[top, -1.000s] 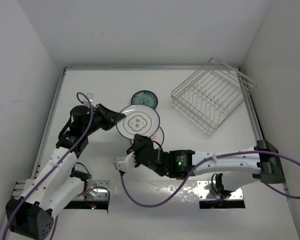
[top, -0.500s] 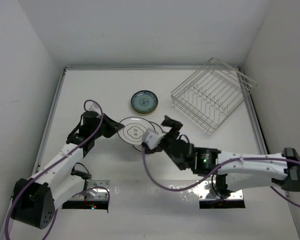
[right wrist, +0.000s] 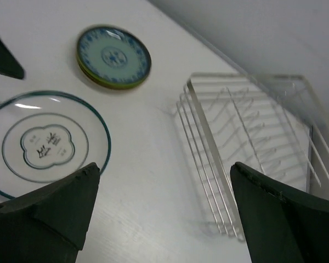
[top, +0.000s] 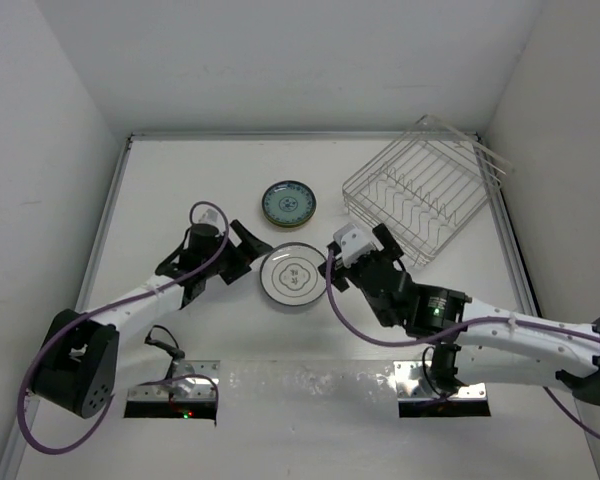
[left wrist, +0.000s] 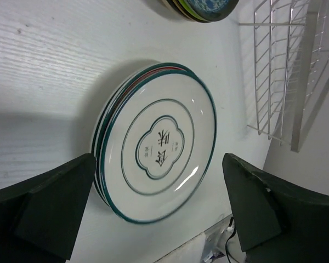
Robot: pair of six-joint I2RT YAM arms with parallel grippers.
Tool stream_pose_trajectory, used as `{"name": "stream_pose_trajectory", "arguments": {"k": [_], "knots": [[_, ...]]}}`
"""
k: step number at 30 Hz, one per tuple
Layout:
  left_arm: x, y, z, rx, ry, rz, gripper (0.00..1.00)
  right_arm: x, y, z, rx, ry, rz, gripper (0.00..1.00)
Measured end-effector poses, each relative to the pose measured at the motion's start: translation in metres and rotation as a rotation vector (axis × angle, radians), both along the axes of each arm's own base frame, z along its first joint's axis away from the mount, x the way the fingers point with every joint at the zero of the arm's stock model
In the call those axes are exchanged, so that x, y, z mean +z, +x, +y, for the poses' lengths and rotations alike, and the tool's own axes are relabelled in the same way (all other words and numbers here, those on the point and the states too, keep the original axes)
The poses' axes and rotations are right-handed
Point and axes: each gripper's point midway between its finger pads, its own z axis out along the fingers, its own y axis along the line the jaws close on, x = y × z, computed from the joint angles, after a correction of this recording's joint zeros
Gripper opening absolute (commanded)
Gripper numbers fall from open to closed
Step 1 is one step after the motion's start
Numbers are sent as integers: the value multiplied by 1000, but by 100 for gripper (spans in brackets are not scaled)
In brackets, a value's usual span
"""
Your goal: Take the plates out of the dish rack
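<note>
A stack of large white plates with a dark green rim and a dark centre mark lies flat on the table. My left gripper is open just to its left, and its fingers frame the stack without touching it. A blue-patterned plate tops a small stack further back. The wire dish rack at the back right holds no plates. My right gripper hovers open between the large stack and the rack. Its view shows the large plate, the blue plate and the rack.
White walls close in the table on the left, back and right. A clear plastic frame sticks out at the rack's far right corner. The arms' bases and purple cables lie along the near edge.
The left gripper lowered a large white plate onto the stack and opened. The right arm swung from the near middle to the right, toward the rack, and its jaws opened wide.
</note>
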Motion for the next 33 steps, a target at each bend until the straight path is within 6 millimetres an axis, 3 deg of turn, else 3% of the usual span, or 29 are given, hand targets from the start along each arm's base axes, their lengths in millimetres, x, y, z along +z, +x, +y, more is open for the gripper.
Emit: {"name": "stream_pose_trajectory", "arguments": {"k": [4, 7, 10, 14, 16, 19, 23, 27, 33], "knots": [[9, 3, -5, -11, 45, -19, 100, -22, 26, -27, -176, 20, 121, 99], [16, 8, 3, 7, 119, -30, 100, -43, 40, -47, -288, 29, 204, 99], [28, 13, 27, 63, 249, -62, 100, -58, 38, -54, -317, 26, 263, 99], [66, 29, 60, 143, 428, -136, 100, -57, 41, -70, -359, 62, 280, 99], [89, 38, 73, 176, 474, -184, 100, -51, 46, -90, -418, 104, 268, 99], [102, 40, 91, 207, 522, -214, 100, -55, 50, -124, -498, 170, 280, 99], [105, 33, 108, 198, 593, -212, 100, -70, 43, -163, -588, 212, 320, 99], [121, 25, 118, 167, 666, -243, 100, -76, 32, -174, -591, 228, 357, 99], [164, 3, 148, 236, 768, -347, 100, -65, 13, -184, -592, 255, 334, 99]]}}
